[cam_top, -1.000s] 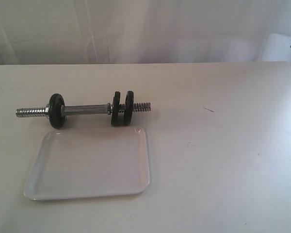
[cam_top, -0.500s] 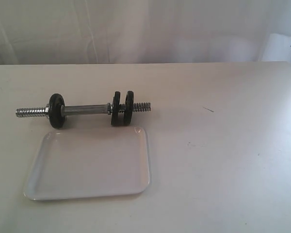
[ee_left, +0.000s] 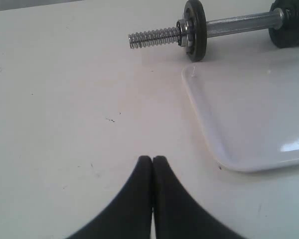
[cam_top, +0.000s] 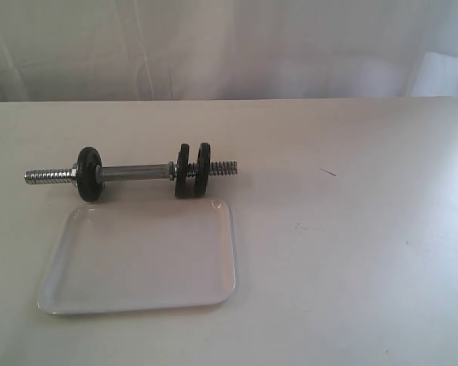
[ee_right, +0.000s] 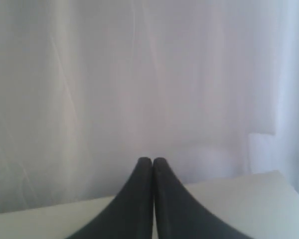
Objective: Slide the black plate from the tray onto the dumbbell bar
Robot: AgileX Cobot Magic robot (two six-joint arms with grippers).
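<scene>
The chrome dumbbell bar (cam_top: pixel 136 170) lies on the table just behind the tray (cam_top: pixel 141 259). Three black plates sit on the bar: one near its left end (cam_top: pixel 89 174), two close together near its right end (cam_top: pixel 185 171). No disc lies in the tray. Neither gripper shows in the exterior view. In the left wrist view my left gripper (ee_left: pixel 153 159) is shut on nothing, hovering over the table short of the tray (ee_left: pixel 249 114), the bar (ee_left: pixel 239 22) and one plate (ee_left: pixel 195 30). My right gripper (ee_right: pixel 153 160) is shut on nothing and faces a white curtain.
A white curtain (cam_top: pixel 229 46) hangs behind the white table (cam_top: pixel 351 229). The table's far edge and a corner (ee_right: pixel 274 174) show in the right wrist view. A small dark mark (cam_top: pixel 327 171) lies on the tabletop right of the bar.
A dark part at the right edge of the exterior view has left the picture. The bar, plates and tray have not moved.
</scene>
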